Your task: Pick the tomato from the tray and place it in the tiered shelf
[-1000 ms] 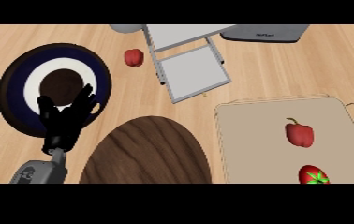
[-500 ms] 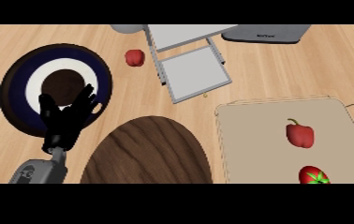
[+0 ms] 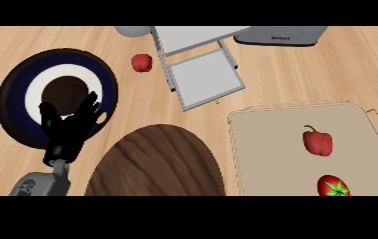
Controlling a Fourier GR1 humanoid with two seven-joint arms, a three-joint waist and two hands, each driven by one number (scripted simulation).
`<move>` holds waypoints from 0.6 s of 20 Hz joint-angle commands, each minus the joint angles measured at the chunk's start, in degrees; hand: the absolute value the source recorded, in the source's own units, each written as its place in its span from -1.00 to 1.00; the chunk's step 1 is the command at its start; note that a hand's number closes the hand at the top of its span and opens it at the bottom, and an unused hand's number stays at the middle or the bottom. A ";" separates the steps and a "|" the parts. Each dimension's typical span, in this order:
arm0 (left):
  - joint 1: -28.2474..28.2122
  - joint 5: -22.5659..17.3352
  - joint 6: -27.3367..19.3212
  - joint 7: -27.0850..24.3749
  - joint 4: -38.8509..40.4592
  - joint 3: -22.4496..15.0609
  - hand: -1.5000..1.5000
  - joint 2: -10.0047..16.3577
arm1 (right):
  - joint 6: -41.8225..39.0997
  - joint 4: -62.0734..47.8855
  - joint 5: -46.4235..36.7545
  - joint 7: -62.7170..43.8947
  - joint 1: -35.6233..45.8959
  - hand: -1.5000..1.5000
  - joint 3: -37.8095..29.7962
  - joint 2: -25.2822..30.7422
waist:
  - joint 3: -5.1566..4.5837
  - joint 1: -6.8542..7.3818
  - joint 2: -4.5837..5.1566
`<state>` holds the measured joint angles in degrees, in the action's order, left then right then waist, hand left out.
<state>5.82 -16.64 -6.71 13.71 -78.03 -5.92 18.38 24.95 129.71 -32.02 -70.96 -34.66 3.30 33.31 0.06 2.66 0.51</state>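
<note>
Your tomato [image 3: 334, 186] sits at the near right corner of the tray [image 3: 273, 128], cut off by the view's lower edge, with a red pepper [image 3: 317, 142] just behind it. The tiered shelf [image 3: 203, 75] is up-left of the tray, well apart from the tomato. The left robot hand [image 3: 70, 130] is over the plate [image 3: 29, 83], fingers straight and spread, holding nothing. The right robot hand is out of view. A round wooden board [image 3: 159, 163] lies on the desk [image 3: 295, 78] between the hand and the tray.

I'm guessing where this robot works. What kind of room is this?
Most likely a kitchen. A wooden counter holds a tray with a tomato and a red pepper on it, a round plate sits to the left, and a grey tiered shelf stands at the back.
</note>
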 commanded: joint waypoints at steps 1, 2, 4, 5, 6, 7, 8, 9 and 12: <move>-2.23 0.28 -0.73 0.38 1.66 -0.95 0.00 -1.99 | -2.95 -0.05 -7.36 -14.24 3.39 -1.00 4.10 -4.22 | -0.31 -0.68 0.16; -4.08 0.49 0.07 -1.36 2.01 -0.46 0.00 -1.19 | -3.38 -2.51 -7.94 -14.25 6.75 -1.00 3.63 -5.17 | -0.28 -0.18 0.19; -1.38 -0.22 0.82 -0.32 3.05 0.59 0.00 -0.64 | -3.15 -4.53 -11.83 -14.13 8.20 -1.00 7.16 -8.94 | -0.23 -1.02 0.06; -1.86 0.38 0.81 0.01 2.84 0.02 0.00 -0.45 | -5.14 -6.66 -11.04 -14.27 10.56 -1.00 4.76 -9.07 | -0.24 -0.67 0.18; -2.98 -0.09 0.95 -0.43 2.31 -0.20 0.00 -1.31 | -4.84 -7.74 -12.76 -14.07 9.49 -1.00 5.79 -10.25 | -0.22 -0.96 0.03; -2.46 -0.36 0.89 -0.21 2.47 0.69 0.00 -0.75 | -5.59 -9.85 -13.60 -14.28 12.13 -1.00 6.00 -11.81 | -0.22 -0.63 0.13; -1.72 0.92 -0.44 0.44 2.90 0.22 0.00 -1.07 | -6.60 -10.19 -13.82 -13.96 12.32 -1.00 4.96 -11.76 | -0.18 -1.34 -0.01; -1.25 1.39 -1.42 0.51 1.83 -0.33 0.00 -2.11 | -6.13 -11.69 -14.89 -13.04 12.21 -1.00 4.81 -13.03 | -0.15 -1.70 -0.13; -1.96 -0.31 2.00 -1.56 4.30 2.21 0.00 0.15 | -5.99 -17.29 -19.53 -12.01 14.46 -1.00 6.00 -17.43 | -0.18 -1.63 0.00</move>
<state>4.52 -16.61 -6.16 12.22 -77.60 -4.40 18.08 21.07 117.30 -46.75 -71.43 -24.42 8.28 20.04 0.23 1.43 0.07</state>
